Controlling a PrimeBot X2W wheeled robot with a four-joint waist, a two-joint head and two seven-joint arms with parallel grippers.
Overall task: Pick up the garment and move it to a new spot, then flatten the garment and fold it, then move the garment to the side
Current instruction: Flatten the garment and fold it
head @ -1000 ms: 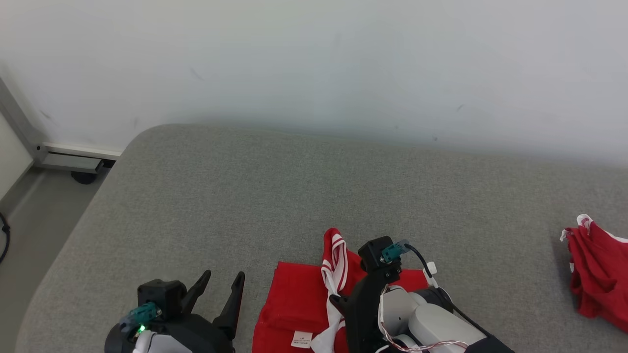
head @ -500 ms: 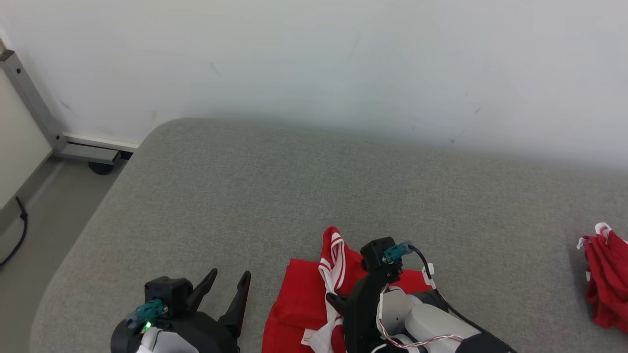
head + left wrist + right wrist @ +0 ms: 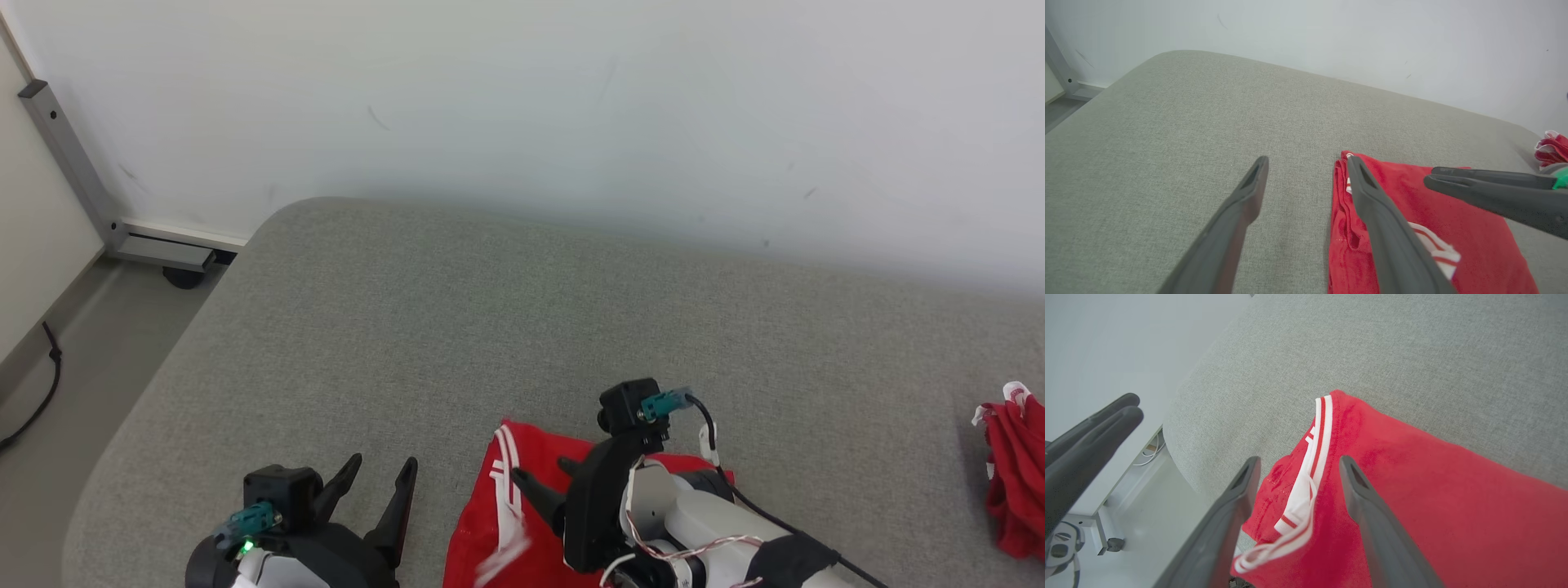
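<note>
Red garment (image 3: 480, 523) lies, apparently folded, near the front edge of the grey surface (image 3: 490, 327). Right gripper (image 3: 543, 476) fingers spread wide above it, left gripper (image 3: 382, 465) likewise beside it, both empty. Probably remaining: moving it aside.

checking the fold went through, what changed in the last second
The right pincer opened and let go of the striped hem, which it had held raised. The hem is still dropping onto the red garment. The left pincer stayed open beside it, and the other red garment stayed far right on the cushion. The head camera turned, so that shift is no move of things.
</note>
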